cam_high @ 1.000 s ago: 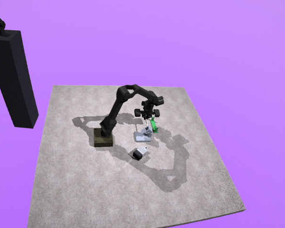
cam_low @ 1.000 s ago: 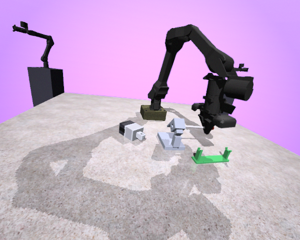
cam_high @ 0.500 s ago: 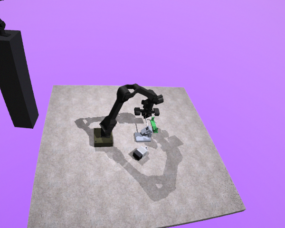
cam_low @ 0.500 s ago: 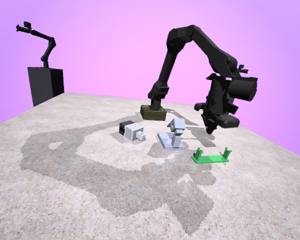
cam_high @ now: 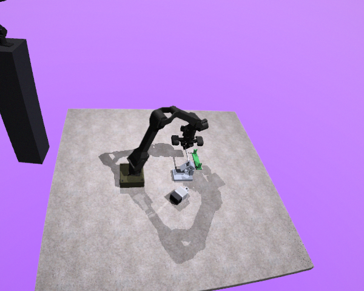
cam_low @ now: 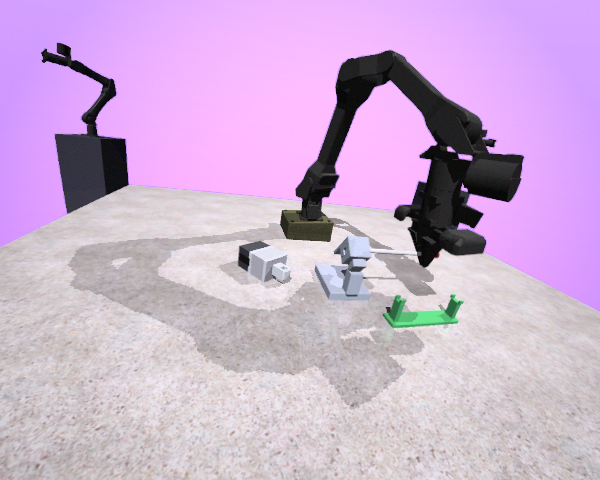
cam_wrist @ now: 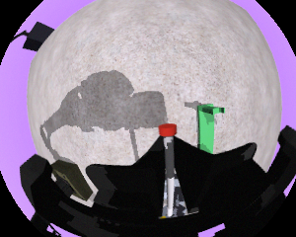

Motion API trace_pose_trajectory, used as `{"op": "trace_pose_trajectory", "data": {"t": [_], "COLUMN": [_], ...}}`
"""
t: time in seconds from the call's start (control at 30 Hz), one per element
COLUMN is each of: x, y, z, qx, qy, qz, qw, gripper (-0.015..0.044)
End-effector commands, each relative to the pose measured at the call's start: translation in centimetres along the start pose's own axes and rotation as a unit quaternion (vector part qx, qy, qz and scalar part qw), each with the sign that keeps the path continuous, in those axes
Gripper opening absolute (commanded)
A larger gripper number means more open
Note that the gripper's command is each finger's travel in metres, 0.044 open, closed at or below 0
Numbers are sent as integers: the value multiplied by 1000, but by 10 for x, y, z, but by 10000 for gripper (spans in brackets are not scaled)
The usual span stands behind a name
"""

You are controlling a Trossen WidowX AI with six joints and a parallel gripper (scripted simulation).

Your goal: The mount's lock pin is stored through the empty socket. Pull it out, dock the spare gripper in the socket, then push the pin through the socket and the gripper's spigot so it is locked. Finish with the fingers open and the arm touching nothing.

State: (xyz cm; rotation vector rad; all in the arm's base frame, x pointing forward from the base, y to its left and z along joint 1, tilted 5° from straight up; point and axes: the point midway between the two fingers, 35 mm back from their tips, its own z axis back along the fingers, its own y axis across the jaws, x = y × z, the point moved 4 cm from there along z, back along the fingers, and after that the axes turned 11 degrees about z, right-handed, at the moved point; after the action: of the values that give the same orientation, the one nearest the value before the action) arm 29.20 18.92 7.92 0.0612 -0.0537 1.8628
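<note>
My gripper point(cam_high: 185, 147) point(cam_low: 424, 257) is shut on the lock pin near its red head point(cam_wrist: 168, 129). The thin white pin point(cam_high: 187, 154) point(cam_low: 393, 252) runs roughly level from the fingers to the raised socket point(cam_high: 187, 165) point(cam_low: 358, 248) of the pale grey mount point(cam_high: 182, 177) point(cam_low: 336, 285). Much of the shaft shows outside the socket; whether its tip is still inside cannot be told. The spare gripper point(cam_high: 179, 195) point(cam_low: 264, 262), a black and white block, lies on the table apart from the mount, with its small spigot point(cam_high: 186, 189) point(cam_low: 280, 271) pointing away from its black end.
A green rack point(cam_high: 196, 159) point(cam_low: 424, 317) point(cam_wrist: 206, 129) with two uprights stands beside the mount, below and near my gripper. The arm's brown base point(cam_high: 131, 180) point(cam_low: 306, 229) is on the mount's other side. A dark pedestal point(cam_high: 22, 103) point(cam_low: 85, 170) with another arm stands beyond the table.
</note>
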Motion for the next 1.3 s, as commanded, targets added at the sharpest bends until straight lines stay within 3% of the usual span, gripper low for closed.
{"op": "trace_pose_trajectory", "data": {"t": [0.0, 1.27], "x": [3, 19], "y": [-2, -16], "z": [2, 20], "qx": [-1, 10], "qy": [1, 3], "qz": [-1, 4], "qw": [1000, 1000], "gripper": [0, 0]}}
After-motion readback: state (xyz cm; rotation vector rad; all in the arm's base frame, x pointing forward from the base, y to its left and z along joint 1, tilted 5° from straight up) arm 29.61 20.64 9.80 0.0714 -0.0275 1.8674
